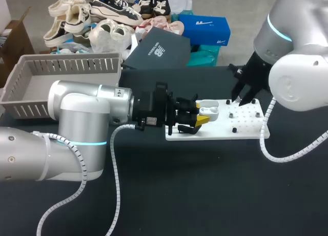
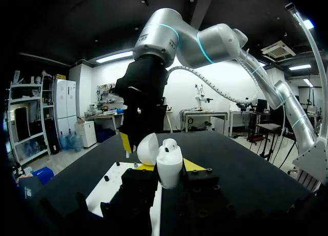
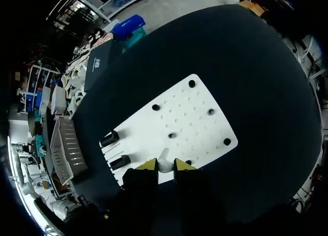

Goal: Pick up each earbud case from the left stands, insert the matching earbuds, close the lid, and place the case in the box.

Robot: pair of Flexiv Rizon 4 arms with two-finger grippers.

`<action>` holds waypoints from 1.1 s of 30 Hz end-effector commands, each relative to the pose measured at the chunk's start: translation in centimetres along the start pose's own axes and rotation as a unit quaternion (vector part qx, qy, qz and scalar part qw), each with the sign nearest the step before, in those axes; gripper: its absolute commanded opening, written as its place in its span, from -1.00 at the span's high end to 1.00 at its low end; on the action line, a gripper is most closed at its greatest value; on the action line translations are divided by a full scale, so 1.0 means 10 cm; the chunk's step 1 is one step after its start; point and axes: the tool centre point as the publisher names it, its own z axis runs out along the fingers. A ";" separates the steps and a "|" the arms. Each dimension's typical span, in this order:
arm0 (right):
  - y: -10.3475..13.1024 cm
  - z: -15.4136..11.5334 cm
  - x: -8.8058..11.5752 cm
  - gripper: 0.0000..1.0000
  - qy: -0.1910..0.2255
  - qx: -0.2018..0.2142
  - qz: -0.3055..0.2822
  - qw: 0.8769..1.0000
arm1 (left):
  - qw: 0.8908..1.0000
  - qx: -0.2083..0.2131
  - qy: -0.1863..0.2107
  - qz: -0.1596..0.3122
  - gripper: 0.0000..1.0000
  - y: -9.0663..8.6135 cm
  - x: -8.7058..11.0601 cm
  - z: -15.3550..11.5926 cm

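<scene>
- Left gripper [image 1: 204,113]: arm reaches in from the near left, and the fingers are clamped on the case from two sides.
- Case [image 2: 169,166]: white, held upright just above the board's left end. The lid [image 2: 148,149] is swung open to one side. One bud [image 2: 170,142] appears to be seated inside.
- Board [image 3: 197,118]: white and drilled, lying mid-table, with two black stands [image 3: 109,138] at its left end.
- Right gripper [image 3: 165,165]: poised over the middle of the board, just right of the case. The fingers are nearly together, pinching an earbud [image 3: 163,158].
- Crate [image 1: 66,66]: grey and slatted, at the far left, well apart from the case. It is probably the drop-off.
- Risk, slip: the earbud is small and smooth, and a shallow pinch could let it twist or fall onto the board.
- Risk, misfit: if the bud arrives turned away from its socket, pushing it in could tip the case in its clamp.
- Risk, contact: the two grippers work close together, so a fingertip could strike the open lid and knock it shut early.
</scene>
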 end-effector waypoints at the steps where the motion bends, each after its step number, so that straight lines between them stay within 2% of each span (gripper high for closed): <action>1: -0.08 -0.46 0.29 1.00 -0.065 -0.017 -0.015 0.998 | 1.000 -0.002 -0.001 0.001 1.00 0.00 0.01 0.01; 6: 0.01 -0.78 0.49 1.00 -0.087 -0.030 -0.056 0.994 | 1.000 -0.002 -0.001 0.001 1.00 0.00 0.01 0.01; 15: 0.20 -1.03 0.84 1.00 -0.066 -0.019 -0.129 0.989 | 1.000 -0.002 -0.001 0.001 1.00 0.00 0.01 0.01; 24: 0.42 -1.09 1.07 1.00 -0.010 0.008 -0.204 0.979 | 1.000 -0.002 -0.001 0.001 1.00 0.00 0.01 0.01; 33: 0.55 -1.01 1.24 1.00 0.067 0.037 -0.285 0.956 | 1.000 -0.002 -0.001 0.001 1.00 0.00 0.01 0.01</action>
